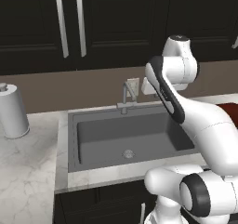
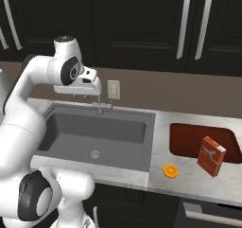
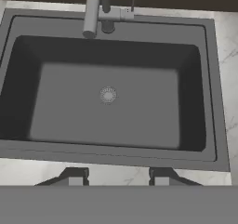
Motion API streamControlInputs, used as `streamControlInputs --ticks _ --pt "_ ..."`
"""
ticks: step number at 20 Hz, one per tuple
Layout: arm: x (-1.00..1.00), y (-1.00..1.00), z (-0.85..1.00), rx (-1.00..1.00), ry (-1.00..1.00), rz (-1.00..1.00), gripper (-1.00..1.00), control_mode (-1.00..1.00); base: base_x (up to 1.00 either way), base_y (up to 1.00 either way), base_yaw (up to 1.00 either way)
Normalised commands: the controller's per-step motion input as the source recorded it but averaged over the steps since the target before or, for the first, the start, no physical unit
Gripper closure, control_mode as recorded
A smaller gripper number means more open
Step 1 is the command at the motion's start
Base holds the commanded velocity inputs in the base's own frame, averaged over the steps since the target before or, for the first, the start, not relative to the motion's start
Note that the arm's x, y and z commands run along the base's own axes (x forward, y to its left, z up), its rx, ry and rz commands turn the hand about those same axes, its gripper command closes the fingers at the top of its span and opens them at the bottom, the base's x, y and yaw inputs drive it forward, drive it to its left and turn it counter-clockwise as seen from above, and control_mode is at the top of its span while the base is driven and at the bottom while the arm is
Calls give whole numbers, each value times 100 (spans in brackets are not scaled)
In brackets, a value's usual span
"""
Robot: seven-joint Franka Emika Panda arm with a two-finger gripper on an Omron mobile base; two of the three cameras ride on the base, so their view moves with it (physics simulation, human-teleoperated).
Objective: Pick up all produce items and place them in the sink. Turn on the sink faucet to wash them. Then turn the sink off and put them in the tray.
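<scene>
the large dark grey rectangular sink [image 3: 195, 102] with its round metal drain [image 3: 108, 95] lies directly below the hand; in the hand view the drain sits near the centre and the slim grey metal faucet [image 3: 92, 11] stands at 12 o'clock on the back rim, its spout reaching out over the basin. the white arm's two-finger gripper [image 3: 116, 176] hangs above the front rim, at 6 o'clock in that view, with its two dark tips standing apart and nothing between them: partly open, holding nothing.

in the right base view the small bright orange roundish piece of produce [image 2: 170, 171] rests on the pale marble counter [image 2: 189, 187] at about 4 o'clock from the drain, just beyond the sink's right rim and well apart from the gripper. past it, toward 2 o'clock from the orange piece, lies the dark red shallow rectangular tray [image 2: 189, 139], and a red-brown upright box [image 2: 211, 156] stands tilted at the tray's near edge, between the orange piece and most of the tray. a white wall outlet plate [image 2: 113, 89] sits on the brown backsplash behind the faucet.

in the left base view a white cylindrical paper towel roll [image 1: 12, 110] stands on the counter at 9 o'clock from the sink. dark cabinet doors with long pale handles [image 1: 62, 25] hang above.
</scene>
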Motion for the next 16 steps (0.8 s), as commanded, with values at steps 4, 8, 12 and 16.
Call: streamControlInputs --ticks 4,8,12,16 --pt "0 0 0 -1 2 0 -100 -100 0 0 0" --pt "0 -5 -2 0 -1 0 -100 -100 0 0 0" --pt "-31 -75 -1 6 -10 0 -100 -100 0 0 0" --pt "-39 -100 0 12 -5 0 -100 -100 0 0 0"
